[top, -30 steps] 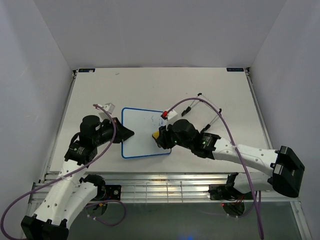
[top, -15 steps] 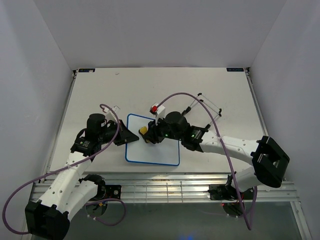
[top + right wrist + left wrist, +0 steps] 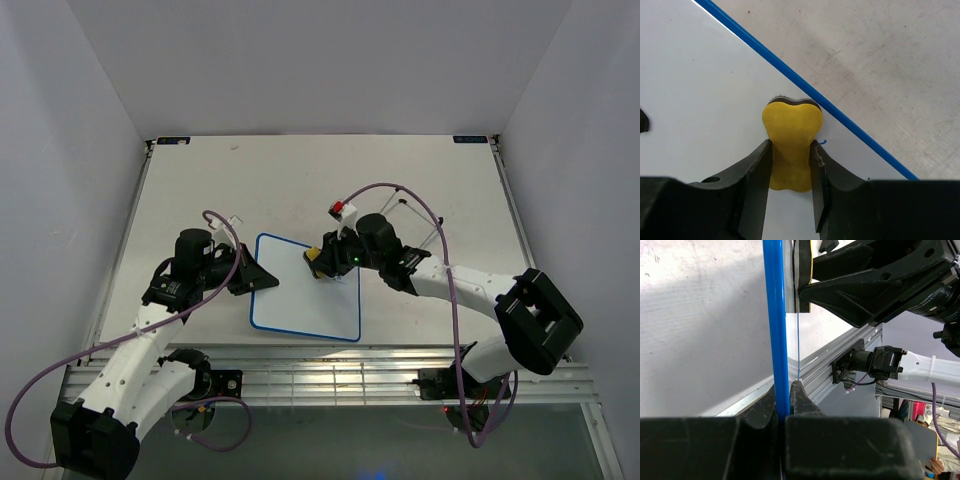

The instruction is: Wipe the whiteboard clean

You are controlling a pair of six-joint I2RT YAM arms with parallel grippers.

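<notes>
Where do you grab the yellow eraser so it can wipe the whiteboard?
Grab the yellow eraser at its narrow waist, coming from its yellow back. It is peanut-shaped, so the two dents give a snug seat and the wider ends should stop it slipping out. The dark wiping pad then faces the whiteboard. The right gripper holds it just that way.

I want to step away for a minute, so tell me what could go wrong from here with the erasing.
The left gripper grips the whiteboard only by its thin blue rim at one edge, so wiping pressure might pivot the board or pull it free. The right gripper holds the yellow eraser close to the rim, so a stroke could run off the edge. The small blue mark beside the eraser could be missed.
</notes>
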